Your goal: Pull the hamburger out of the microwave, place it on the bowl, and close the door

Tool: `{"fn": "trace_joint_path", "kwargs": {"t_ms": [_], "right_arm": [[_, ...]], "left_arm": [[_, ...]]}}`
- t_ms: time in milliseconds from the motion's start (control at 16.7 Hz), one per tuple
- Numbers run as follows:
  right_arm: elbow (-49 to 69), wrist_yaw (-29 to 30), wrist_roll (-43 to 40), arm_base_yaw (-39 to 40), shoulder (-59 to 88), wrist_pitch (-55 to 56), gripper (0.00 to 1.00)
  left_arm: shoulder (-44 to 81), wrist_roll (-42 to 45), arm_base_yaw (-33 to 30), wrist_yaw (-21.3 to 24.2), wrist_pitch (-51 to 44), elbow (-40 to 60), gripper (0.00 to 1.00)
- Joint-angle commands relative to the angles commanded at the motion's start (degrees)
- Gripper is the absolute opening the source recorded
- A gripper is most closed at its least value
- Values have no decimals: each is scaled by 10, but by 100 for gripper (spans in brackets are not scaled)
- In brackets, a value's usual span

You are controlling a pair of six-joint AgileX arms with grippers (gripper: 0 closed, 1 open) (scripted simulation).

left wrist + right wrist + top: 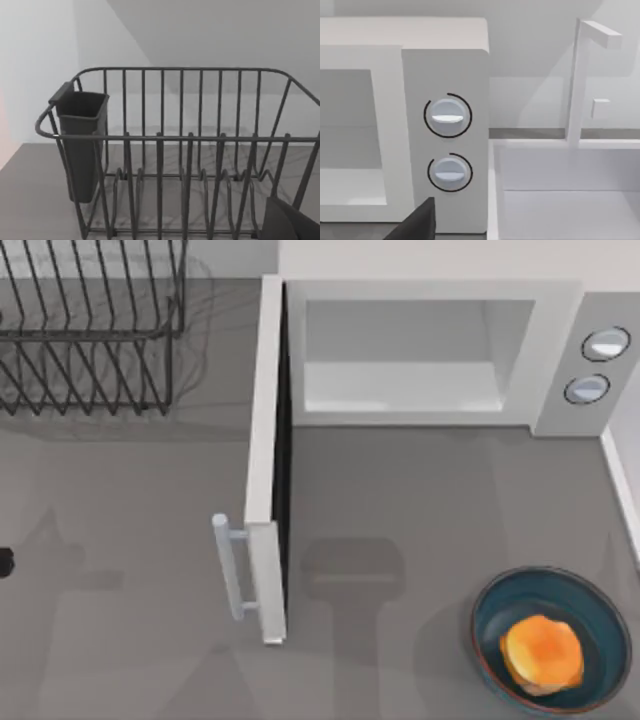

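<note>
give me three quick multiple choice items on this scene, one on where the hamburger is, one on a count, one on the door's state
1. Where is the hamburger?
A. inside the microwave cavity
B. in the bowl
C. in the dish rack

2. How many round knobs does the microwave have on its side panel?
A. one
B. two
C. four

3. What state is the door in?
A. swung open
B. fully shut
C. lying on the table

Key: 1 B, the top view shows the bun sitting in the bowl at the table's lower right, with the cavity bare. 2 B, two knobs stacked one above the other in the right wrist view. 3 A, the door stands out from the cavity's left edge, with its handle facing the dish rack side.
</note>
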Motion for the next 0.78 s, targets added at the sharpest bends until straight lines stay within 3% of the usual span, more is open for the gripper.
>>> {"fn": "trace_joint_path", "kwargs": {"t_ms": [360, 780], "right_arm": [[0, 0, 0, 0, 0, 0, 100], [0, 0, 0, 0, 0, 0, 100]], "left_arm": [[11, 0, -115, -115, -37, 49, 0], [30, -15, -136, -129, -60, 70, 0]]}}
